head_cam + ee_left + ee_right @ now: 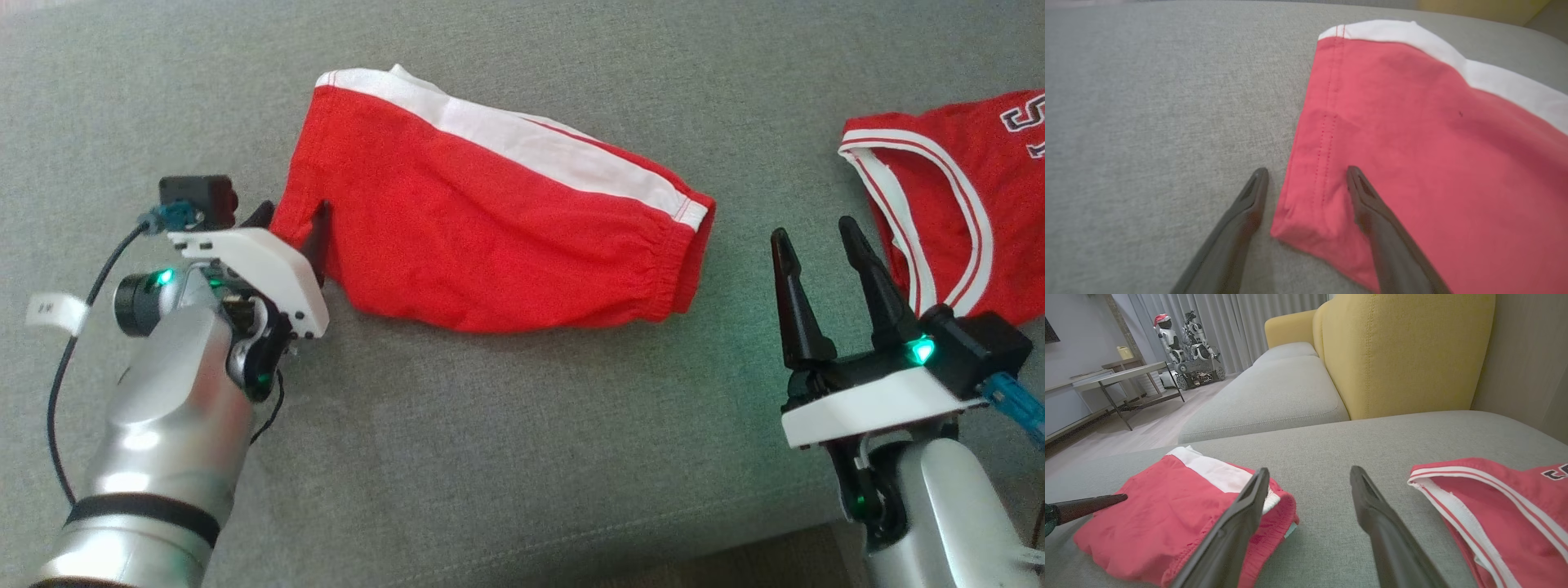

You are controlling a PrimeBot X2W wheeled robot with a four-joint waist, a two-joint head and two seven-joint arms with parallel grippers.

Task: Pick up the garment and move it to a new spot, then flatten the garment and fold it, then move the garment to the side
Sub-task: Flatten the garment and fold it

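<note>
At nine o'clock on the grey cushion [490, 457], the left gripper [292, 222] has its two dark fingers spread wide. They sit either side of the shorts' stitched leg hem, at the shorts' eight o'clock corner. One finger is over red cloth, the other over bare cushion, and nothing is pinched yet.

The shorts [490, 220] lie mid-cushion, running from ten o'clock down to four. To me they look doubled over and fairly flat, with the white side stripe along the far edge and the gathered waistband at the three o'clock end. I'd judge the move, the flattening and at least one fold done. What's left is perhaps another fold and then the shift to the side, and the left gripper seems placed for that.

The cloth looks thin, soft and limp, with double rows of stitching at the hem and a puckered elastic band. The cushion is a coarse grey weave.

At the shorts' four o'clock the right gripper [815, 233] hovers over bare cushion, fingers parted, holding nothing. Further off at three o'clock, well apart from the shorts, a red jersey [955, 188] with white-striped trim lies rumpled.
</note>
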